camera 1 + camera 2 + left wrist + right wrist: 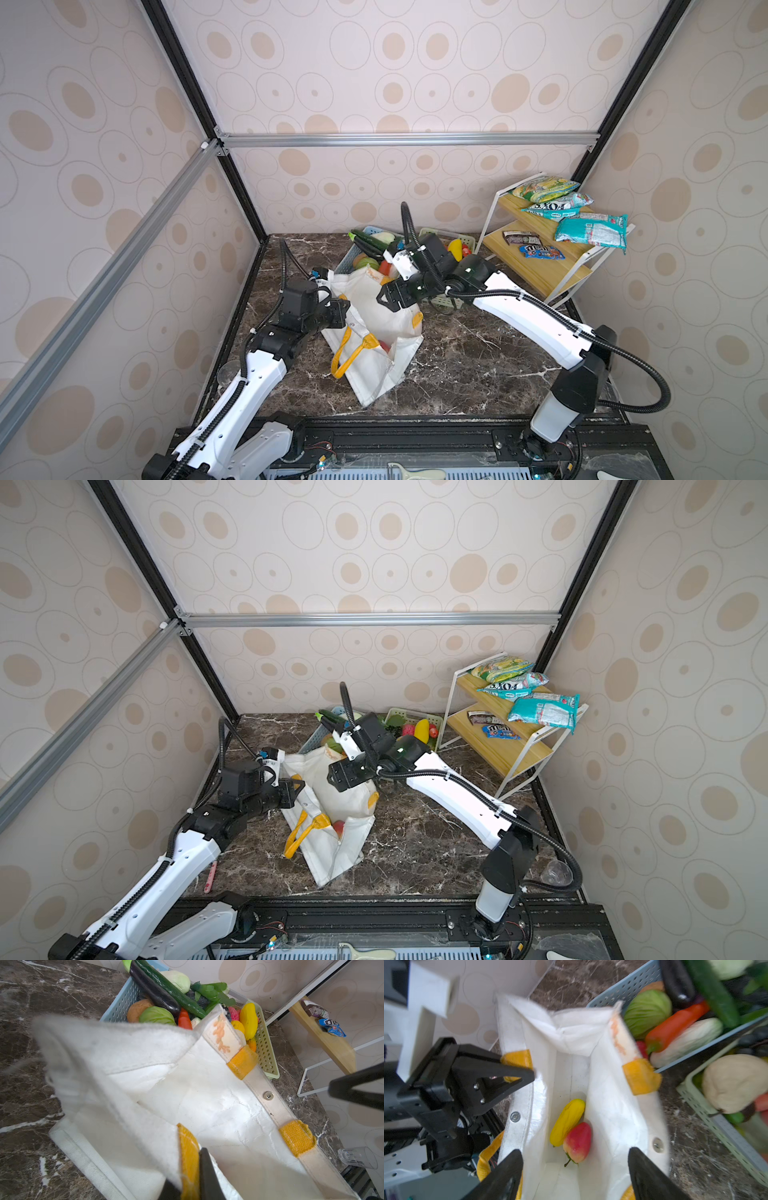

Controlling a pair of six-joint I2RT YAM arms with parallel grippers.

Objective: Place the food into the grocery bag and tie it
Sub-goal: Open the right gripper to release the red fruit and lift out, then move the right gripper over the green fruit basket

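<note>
White fabric of the grocery bag [376, 376] fills the centre of both top views, its mouth propped open. Just above it, toward the upper right, the green basket [465, 239] has fruit left in it, and the blue basket [348, 254] sits beside it. The left gripper [341, 311] is pinched tight on the bag's rim at a yellow tab. The right gripper [575, 1152] hangs over the mouth, spread wide and empty. A yellow fruit [568, 1122] and a red-pink fruit [578, 1142] lie touching on the bag's floor. Loading looks partly done. The next move calls for a reach to the green basket with the rim held up.
</note>
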